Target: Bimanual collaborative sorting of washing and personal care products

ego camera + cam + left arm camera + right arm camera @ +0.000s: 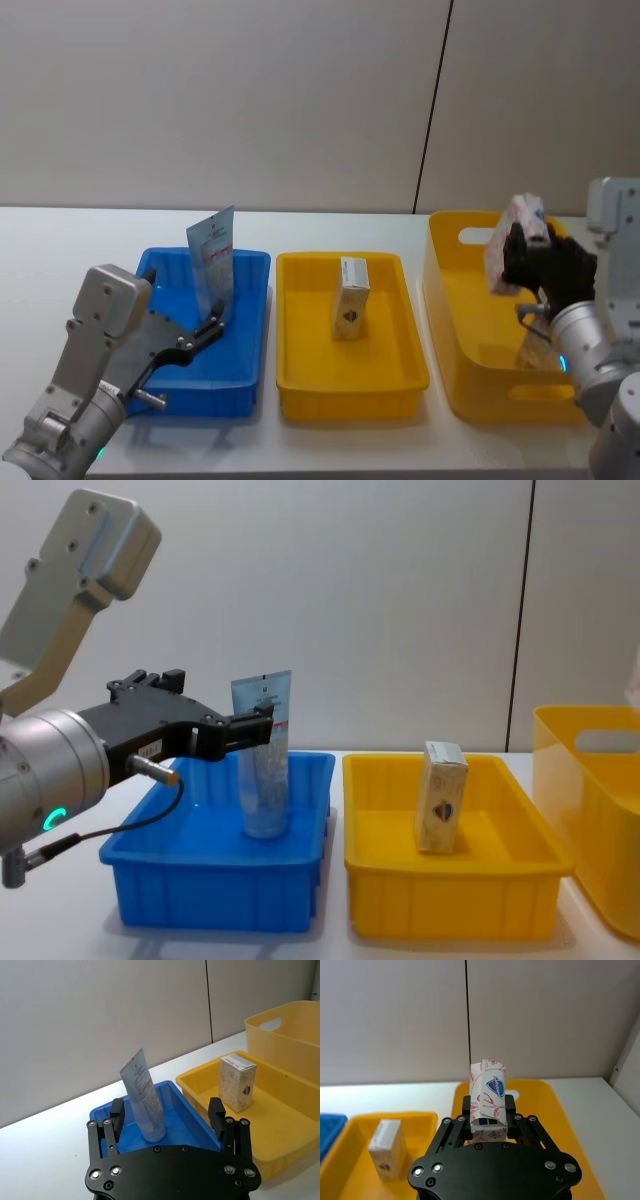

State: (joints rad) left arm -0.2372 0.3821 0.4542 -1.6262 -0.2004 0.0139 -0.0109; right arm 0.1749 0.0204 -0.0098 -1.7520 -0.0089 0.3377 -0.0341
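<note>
My left gripper (167, 1115) sits low over the near end of the blue bin (250, 330), jaws spread wide with a finger on either side of the squeeze tube (145, 1097) and, as far as I can tell, touching neither side of it. The tube stands on its cap end inside the blue bin, crimped end up and leaning a little. I read that spread as either a release or the lead-in to a pinch; from this alone I can't say which. The gap on both sides means the tube balances on its own, and being tall on a narrow base, it could tip from a light brush by a finger.

My right gripper (489, 1122) is closed around a small box (489, 1095), cream with red pattern and a blue emblem, held up above the tall yellow tub (455, 300) at the right end of the table (70, 240). The grip is on the box's lower part, so most of it sticks out past the fingers.

Between the two, another box (350, 297) stands upright in the shallow yellow tray (300, 360), so I judge boxes belong there and the held one should travel left to join it.
</note>
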